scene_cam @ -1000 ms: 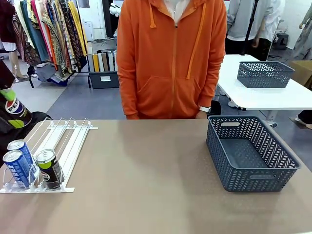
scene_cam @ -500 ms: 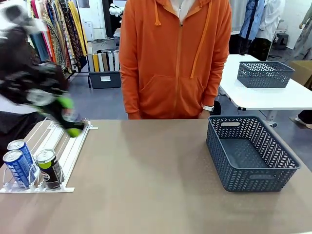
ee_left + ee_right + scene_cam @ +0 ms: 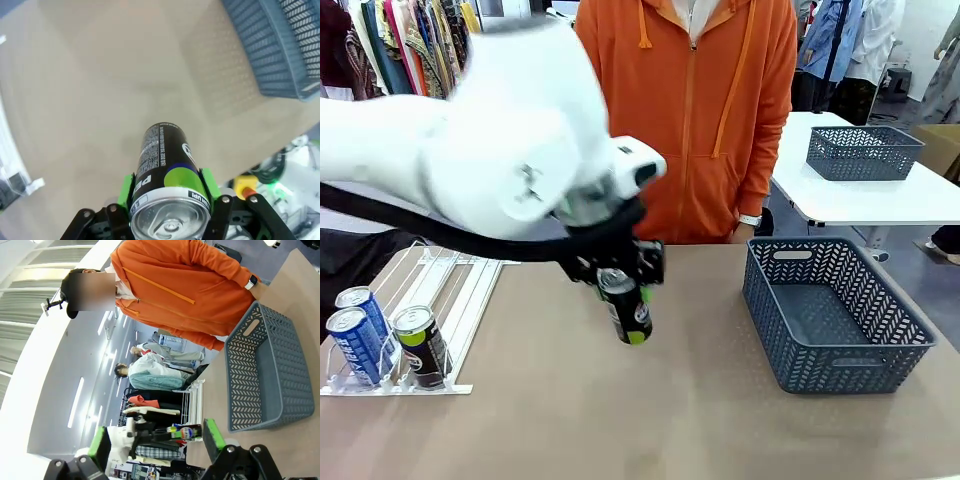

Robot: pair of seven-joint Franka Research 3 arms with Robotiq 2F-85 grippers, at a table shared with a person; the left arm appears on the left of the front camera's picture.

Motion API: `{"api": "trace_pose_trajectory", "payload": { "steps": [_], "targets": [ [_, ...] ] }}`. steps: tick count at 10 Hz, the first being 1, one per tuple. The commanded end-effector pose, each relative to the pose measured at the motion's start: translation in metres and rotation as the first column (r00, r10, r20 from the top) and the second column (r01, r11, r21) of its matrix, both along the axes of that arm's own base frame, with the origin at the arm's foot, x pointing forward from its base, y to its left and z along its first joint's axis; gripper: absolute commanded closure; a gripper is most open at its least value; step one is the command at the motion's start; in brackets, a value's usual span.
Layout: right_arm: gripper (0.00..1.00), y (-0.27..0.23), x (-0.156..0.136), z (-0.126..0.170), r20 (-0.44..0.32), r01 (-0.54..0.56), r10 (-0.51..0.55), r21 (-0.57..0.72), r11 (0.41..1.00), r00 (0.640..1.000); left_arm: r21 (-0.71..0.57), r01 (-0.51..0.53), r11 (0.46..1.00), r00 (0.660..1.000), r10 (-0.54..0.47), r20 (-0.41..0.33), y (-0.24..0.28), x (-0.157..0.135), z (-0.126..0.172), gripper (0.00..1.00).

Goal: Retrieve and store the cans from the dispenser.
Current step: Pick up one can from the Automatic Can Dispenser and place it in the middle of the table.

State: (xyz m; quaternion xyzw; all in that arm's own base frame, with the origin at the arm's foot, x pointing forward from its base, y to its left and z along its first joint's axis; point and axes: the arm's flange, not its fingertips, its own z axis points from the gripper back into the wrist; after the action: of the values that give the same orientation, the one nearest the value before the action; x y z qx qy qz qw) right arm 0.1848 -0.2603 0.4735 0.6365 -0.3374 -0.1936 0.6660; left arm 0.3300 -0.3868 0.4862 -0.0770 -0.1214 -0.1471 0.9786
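A black can with green marks [image 3: 631,312] hangs tilted above the middle of the table, and my left gripper [image 3: 620,285] is shut on it. In the left wrist view the green pads [image 3: 209,184] press both sides of this can [image 3: 162,150], its silver top toward the camera. At the table's left stands the white rail dispenser [image 3: 460,290] holding two blue cans [image 3: 353,345] and a black and green can [image 3: 421,346] at its near end. My right gripper [image 3: 155,442] is open with nothing between its fingers.
A dark grey lattice basket [image 3: 840,372] stands on the right of the table, also seen as the basket [image 3: 280,50] and the basket [image 3: 265,375]. A person in an orange hoodie [image 3: 685,110] stands at the far edge. Bare tabletop lies between the held can and the basket.
My left arm has swung from the far left, above the dispenser, to the middle of the table, carrying the black and green can toward the basket. The three cans in the dispenser have not moved.
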Motion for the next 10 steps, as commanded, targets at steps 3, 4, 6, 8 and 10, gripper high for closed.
{"api": "trace_pose_trajectory", "payload": {
  "steps": [3,4,6,8,10],
  "targets": [
    [0.0,-0.001,0.002,0.004,0.019,0.008,-0.008,0.008,1.0,1.0,0.124,0.019,0.992,0.999,-0.013,-0.051,-0.044,0.05,-0.055,1.0],
    [0.0,-0.001,0.002,0.004,0.019,0.008,-0.008,0.008,1.0,1.0,0.144,0.034,0.989,0.998,-0.027,-0.051,-0.049,0.055,-0.067,1.0],
    [0.0,-0.001,0.002,0.004,0.019,0.008,-0.008,0.008,1.0,1.0,0.123,0.017,0.992,0.995,-0.005,-0.095,-0.045,0.064,-0.077,1.0],
    [0.0,-0.001,0.002,0.004,0.019,0.008,-0.008,0.008,1.0,1.0,0.135,0.007,0.991,0.995,0.006,-0.1,-0.043,0.065,-0.08,1.0],
    [0.0,-0.001,0.002,0.004,0.019,0.008,-0.008,0.008,1.0,1.0,0.14,0.015,0.99,0.994,-0.001,-0.106,-0.042,0.066,-0.081,1.0]
  ]
}}
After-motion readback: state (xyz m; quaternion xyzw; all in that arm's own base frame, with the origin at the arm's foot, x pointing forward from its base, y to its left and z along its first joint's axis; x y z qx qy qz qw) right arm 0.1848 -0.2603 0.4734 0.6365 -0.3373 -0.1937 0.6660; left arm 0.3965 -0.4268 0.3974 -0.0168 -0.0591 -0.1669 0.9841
